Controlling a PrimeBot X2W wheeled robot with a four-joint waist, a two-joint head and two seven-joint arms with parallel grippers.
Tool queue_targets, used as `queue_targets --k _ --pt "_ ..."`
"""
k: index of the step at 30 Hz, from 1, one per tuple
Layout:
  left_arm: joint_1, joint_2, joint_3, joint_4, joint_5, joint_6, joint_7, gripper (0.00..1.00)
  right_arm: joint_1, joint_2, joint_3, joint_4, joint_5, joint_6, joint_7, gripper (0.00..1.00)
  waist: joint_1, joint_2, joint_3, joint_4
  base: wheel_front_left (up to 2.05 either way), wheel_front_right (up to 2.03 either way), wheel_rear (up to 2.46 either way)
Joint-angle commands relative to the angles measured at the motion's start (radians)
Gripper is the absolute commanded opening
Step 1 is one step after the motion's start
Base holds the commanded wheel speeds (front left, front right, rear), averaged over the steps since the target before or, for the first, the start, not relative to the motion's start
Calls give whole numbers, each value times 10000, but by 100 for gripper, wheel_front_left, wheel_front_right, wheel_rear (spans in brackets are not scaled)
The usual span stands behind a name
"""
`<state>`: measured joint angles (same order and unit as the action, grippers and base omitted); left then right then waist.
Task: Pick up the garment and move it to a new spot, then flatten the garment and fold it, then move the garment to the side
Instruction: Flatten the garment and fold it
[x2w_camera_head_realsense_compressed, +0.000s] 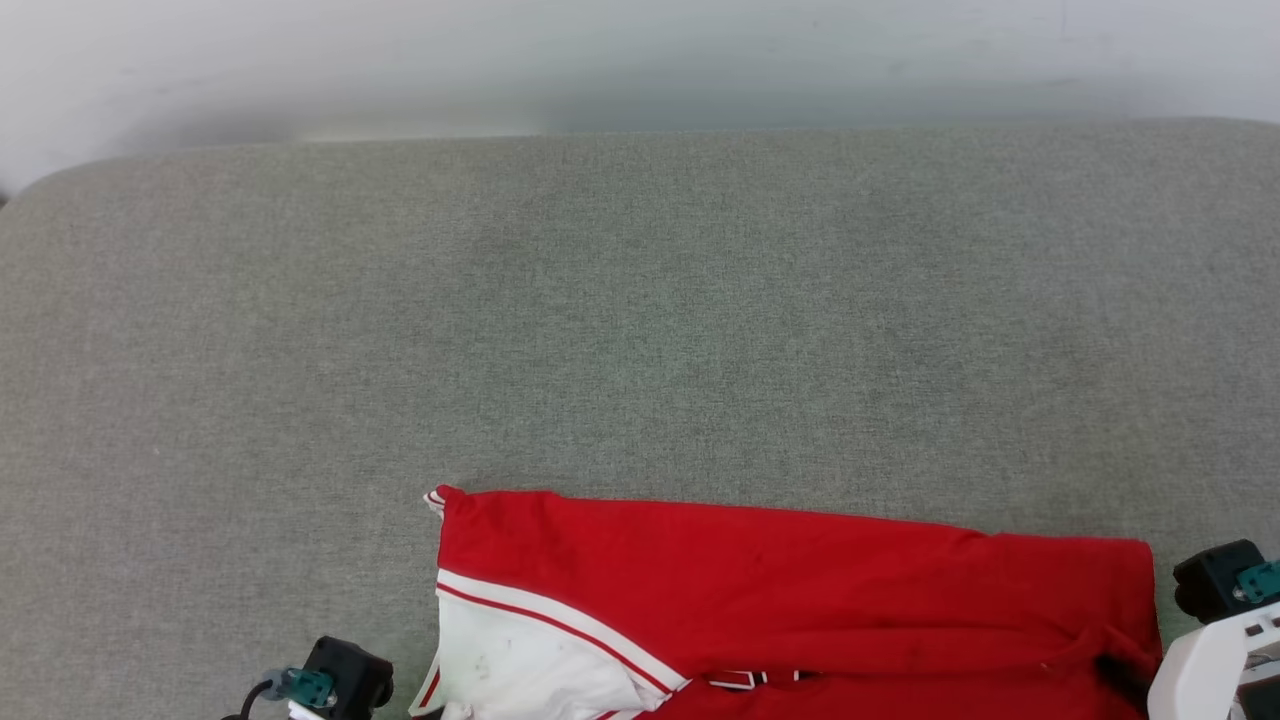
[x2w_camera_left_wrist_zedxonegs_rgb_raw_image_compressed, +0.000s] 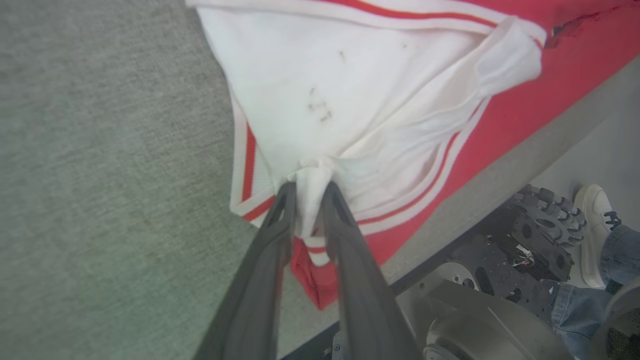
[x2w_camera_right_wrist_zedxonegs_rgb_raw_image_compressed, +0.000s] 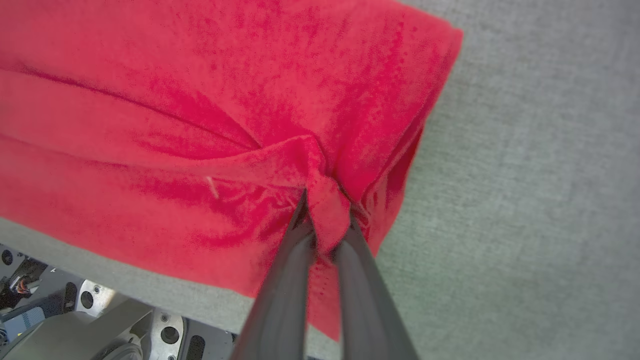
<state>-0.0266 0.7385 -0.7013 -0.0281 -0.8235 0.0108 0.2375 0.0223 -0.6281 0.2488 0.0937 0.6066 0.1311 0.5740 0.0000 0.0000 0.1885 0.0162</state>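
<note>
The garment (x2w_camera_head_realsense_compressed: 800, 590) lies at the near edge of a wide grey fabric surface (x2w_camera_head_realsense_compressed: 640, 300), a little to the right of the middle. It is a long red band that runs from left to right. The far part of the surface is bare grey cloth, and behind it stands a pale wall (x2w_camera_head_realsense_compressed: 640, 60). At the left end of the garment the white sleeve (x2w_camera_head_realsense_compressed: 520, 650) shows, with a red and white striped trim along its border. On the sleeve there are some small dark marks. In both wrist views the near part of the red cloth stops just short of the near edge of the surface.

The left gripper (x2w_camera_left_wrist_zedxonegs_rgb_raw_image_compressed: 310, 192) is closed on the garment. Its two dark fingers pinch a bunched fold of the white sleeve, near the striped trim. The right gripper (x2w_camera_right_wrist_zedxonegs_rgb_raw_image_compressed: 327, 220) is closed too and holds a gathered fold of red cloth at the right end of the garment, close to its right edge. From this fold several creases run to the left across the red cloth.

Below the near edge the left wrist view shows the grey metal robot base (x2w_camera_left_wrist_zedxonegs_rgb_raw_image_compressed: 500, 280) with a roller wheel (x2w_camera_left_wrist_zedxonegs_rgb_raw_image_compressed: 547, 225). Just beside it are a person's white shoe (x2w_camera_left_wrist_zedxonegs_rgb_raw_image_compressed: 592, 225) and a leg in blue jeans (x2w_camera_left_wrist_zedxonegs_rgb_raw_image_compressed: 575, 310).
</note>
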Motion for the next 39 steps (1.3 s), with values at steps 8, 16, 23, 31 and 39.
queue_targets --k 8,16,23,31,39 --pt "-420 15 187 153 54 -142 -286 100 -146 55 -239 -206 624 -12 280 100 0 0 -338 -7 0 0 0" --pt "-694 -274 1094 -598 47 264 -1759 100 -252 546 -1815 -1074 855 -8 750 100 0 0 -877 13 0 0 0" --pt "-590 -1143 2227 -595 493 961 -4482 100 -131 2104 -3436 -1892 375 -6 962 100 0 0 -1058 21 0 0 0" --pt "176 -2942 4272 -1148 2016 1188 -5036 100 462 3965 -4777 -2095 -249 -6 845 100 0 0 -925 109 0 0 0" --pt "1300 -4805 6441 -1430 4009 13 -5042 100 981 4763 -5928 -1643 -763 -6 1392 100 0 0 -766 296 0 0 0"
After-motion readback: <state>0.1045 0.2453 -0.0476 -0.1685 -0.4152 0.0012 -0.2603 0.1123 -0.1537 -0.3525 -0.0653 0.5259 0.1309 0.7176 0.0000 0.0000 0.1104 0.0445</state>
